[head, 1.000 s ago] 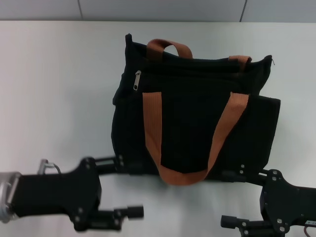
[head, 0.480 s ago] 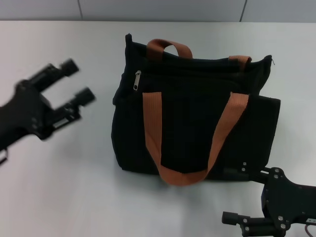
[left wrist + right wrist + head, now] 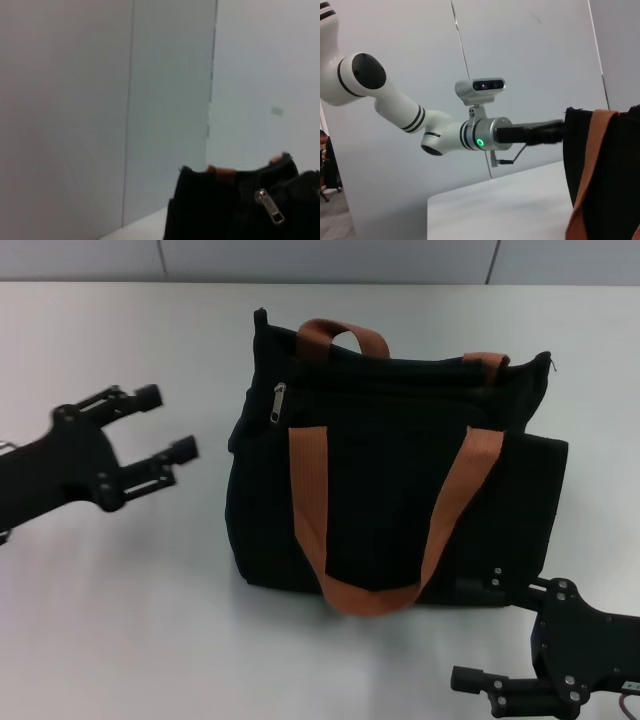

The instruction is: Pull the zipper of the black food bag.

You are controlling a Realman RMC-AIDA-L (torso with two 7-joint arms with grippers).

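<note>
The black food bag [image 3: 395,465] stands upright mid-counter [image 3: 120,620], with bare counter all round. Its zipper [image 3: 278,402] hangs lengthwise down near the bag's top left corner. The left gripper [image 3: 170,423], jaws wide and holding nothing, hovers just left of it; the right gripper [image 3: 480,632], jaws spread too, sits by the near right corner.

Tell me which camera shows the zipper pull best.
The left wrist view: the zipper pull fills more of the frame, hanging at the black bag's top corner. The head view shows it small; the right wrist view doesn't show it.
</note>
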